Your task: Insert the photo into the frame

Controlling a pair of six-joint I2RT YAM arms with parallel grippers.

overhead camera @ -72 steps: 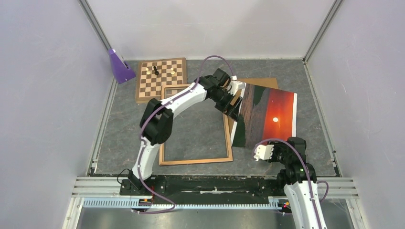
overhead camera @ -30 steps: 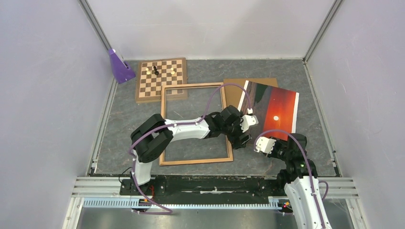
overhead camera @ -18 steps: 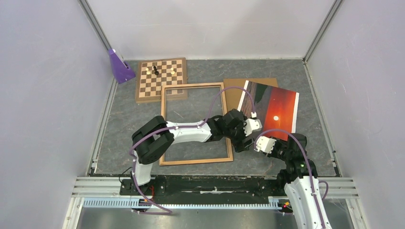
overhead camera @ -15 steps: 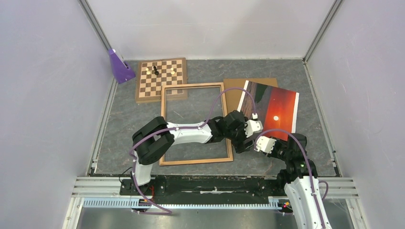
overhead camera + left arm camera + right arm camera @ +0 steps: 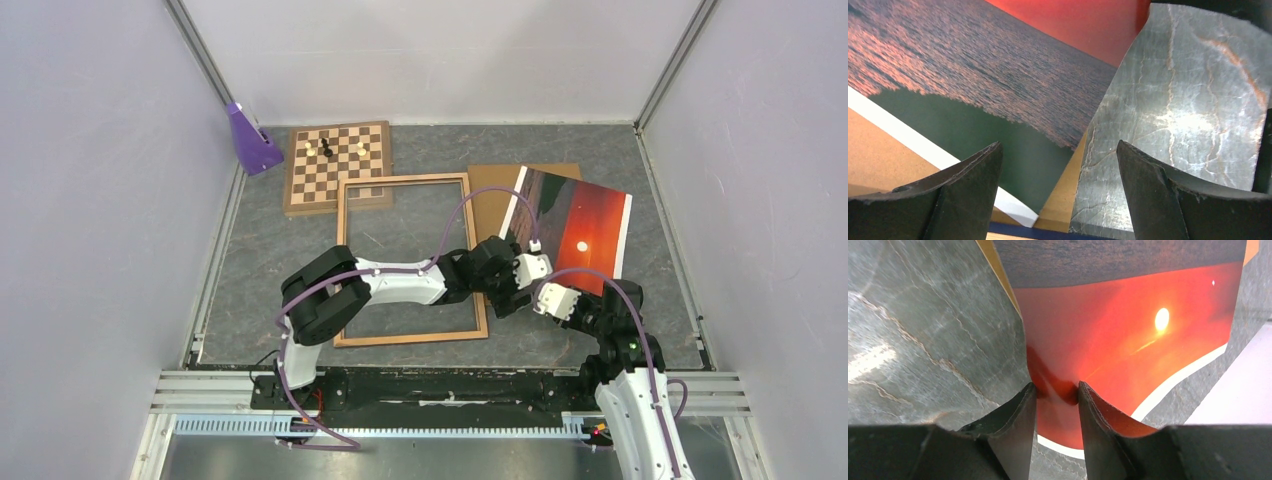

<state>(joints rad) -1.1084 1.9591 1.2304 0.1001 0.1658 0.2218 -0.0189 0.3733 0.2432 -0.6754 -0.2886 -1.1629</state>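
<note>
The photo, a sunset print, lies tilted at the right, partly over a brown backing board. The frame lies flat at centre, its light wood side up. My right gripper is shut on the photo's near edge. In the right wrist view the red paper buckles between the fingertips. My left gripper hovers open over the photo's near left corner, just beside the frame's right rail. In the left wrist view the dark green corner lies between the wide-apart fingers, touching neither.
A chessboard with a few pieces sits at the back left, its near edge under the frame's far corner. A purple wedge stands in the far left corner. Enclosure walls stand close on both sides. A blue strip of the frame shows below the left fingers.
My left arm has moved a little down the photo's left edge to its near left corner, close to the right gripper. The photo's far end has shifted slightly right.
</note>
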